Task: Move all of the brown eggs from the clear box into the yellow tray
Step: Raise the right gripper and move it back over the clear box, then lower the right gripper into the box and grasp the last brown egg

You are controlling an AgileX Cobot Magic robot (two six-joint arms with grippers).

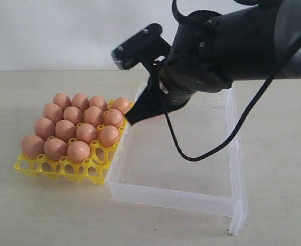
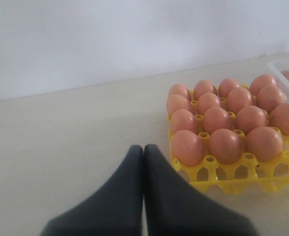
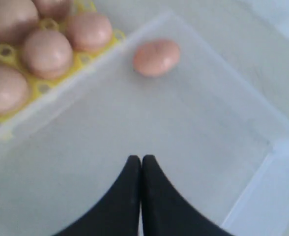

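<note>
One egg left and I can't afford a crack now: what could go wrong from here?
The right gripper hangs over the clear box with jaws shut and empty; approaching like that could roll the last egg. That egg lies close to the wall beside the yellow tray, so a jaw may catch the wall. The only free cup borders packed eggs; a sloppy drop might knock them.

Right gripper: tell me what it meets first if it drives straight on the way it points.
Probably the bare floor of the clear box, since the shut right gripper tilts down into it. The brown egg lies just beyond, slightly aside. Depth is hard to judge.
</note>
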